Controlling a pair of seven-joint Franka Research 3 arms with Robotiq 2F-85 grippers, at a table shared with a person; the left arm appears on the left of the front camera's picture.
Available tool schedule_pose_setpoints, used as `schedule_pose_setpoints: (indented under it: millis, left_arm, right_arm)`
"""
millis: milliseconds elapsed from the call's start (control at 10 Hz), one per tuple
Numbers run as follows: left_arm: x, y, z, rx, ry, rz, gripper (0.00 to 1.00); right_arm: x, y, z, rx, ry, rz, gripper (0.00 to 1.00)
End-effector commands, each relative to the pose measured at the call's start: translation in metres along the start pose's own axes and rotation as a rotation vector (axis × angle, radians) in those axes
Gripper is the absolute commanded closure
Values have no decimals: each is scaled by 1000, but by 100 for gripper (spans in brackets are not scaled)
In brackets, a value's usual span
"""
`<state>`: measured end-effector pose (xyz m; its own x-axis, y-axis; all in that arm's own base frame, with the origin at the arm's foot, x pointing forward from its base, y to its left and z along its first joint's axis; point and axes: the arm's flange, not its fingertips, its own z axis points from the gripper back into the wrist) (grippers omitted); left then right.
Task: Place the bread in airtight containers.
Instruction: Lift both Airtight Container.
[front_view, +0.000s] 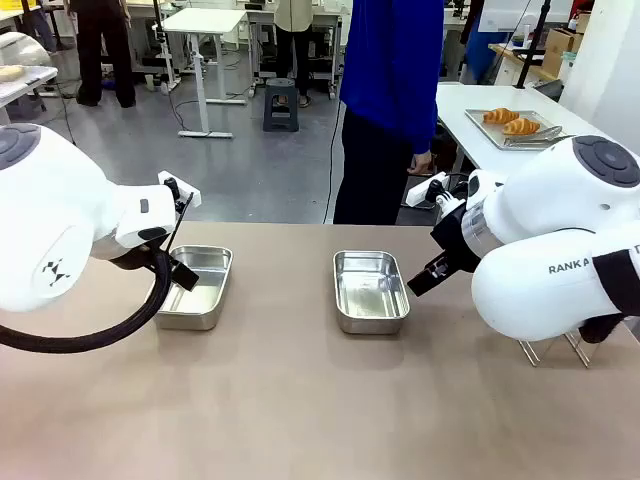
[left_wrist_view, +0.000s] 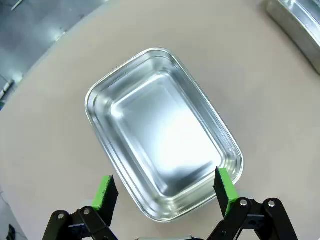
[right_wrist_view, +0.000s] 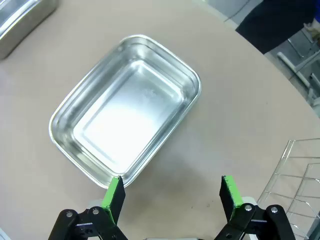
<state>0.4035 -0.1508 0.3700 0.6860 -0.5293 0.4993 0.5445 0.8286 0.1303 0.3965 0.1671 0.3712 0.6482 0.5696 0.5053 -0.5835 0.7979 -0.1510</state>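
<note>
Steel on steel and nothing inside yet. Both tins sit bare and uncovered on the brown table (front_view: 300, 410), so the job has barely begun. The left tin (front_view: 195, 287) is empty, the centre tin (front_view: 370, 290) is empty, and the two croissants (front_view: 511, 121) lie side by side on a flat metal tray (front_view: 478, 124), over on the white table (front_view: 460, 100) beyond the far edge, next to the person (front_view: 395, 70) in blue. By my reckoning everything is left to do: fetch the bread, drop one piece in each tin, then seal them.

Now the arms. The left gripper (left_wrist_view: 165, 186) hangs over the near end of its tin with its green pads spread wide and nothing between them. The wrist camera looks straight down into the shiny bottom. The right gripper (right_wrist_view: 172, 192) is just as wide apart and just as empty, poised just off the near corner of the centre tin, with a wire rack (right_wrist_view: 300, 170) off to its side.

The bread is well apart from both grippers — across the table and beyond it.
</note>
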Motion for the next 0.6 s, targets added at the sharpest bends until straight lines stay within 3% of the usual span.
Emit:
schedule_pose_setpoints:
  millis: [0,500]
  left_arm:
    - [0,0,0,0,0,0,0]
    - [0,0,0,0,0,0,0]
  right_arm:
    - [0,0,0,0,0,0,0]
    - [0,0,0,0,0,0,0]
